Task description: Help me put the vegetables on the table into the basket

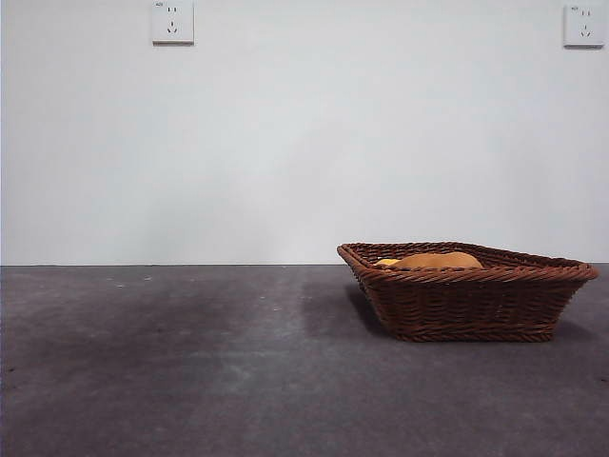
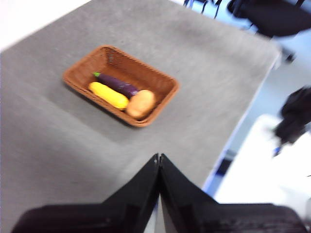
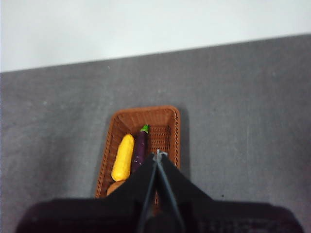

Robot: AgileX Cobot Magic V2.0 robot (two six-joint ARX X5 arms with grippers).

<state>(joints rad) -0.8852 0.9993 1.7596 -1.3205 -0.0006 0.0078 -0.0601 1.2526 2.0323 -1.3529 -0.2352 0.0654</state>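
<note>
- The table [image 1: 190, 362] spreads dark grey below a white wall with two sockets [image 1: 172, 21].
- The basket [image 1: 466, 303] sits on it, holding all three vegetables.
- The potato [image 2: 141, 104] lies at one end.
- The yellow vegetable [image 2: 108, 95] and eggplant [image 2: 119, 85] lie side by side along the basket's long axis, green stem toward the far end from the potato.
- The left gripper [image 2: 159, 158] hangs high, clenched, empty.
- The right gripper [image 3: 158, 156] hangs above the basket, clenched, empty.

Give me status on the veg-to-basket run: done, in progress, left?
Done: potato, eggplant and the long yellow vegetable all lie inside the basket. In hand: nothing; left gripper and right gripper are both shut and empty, above the table. Left: no vegetable visible outside the basket.
</note>
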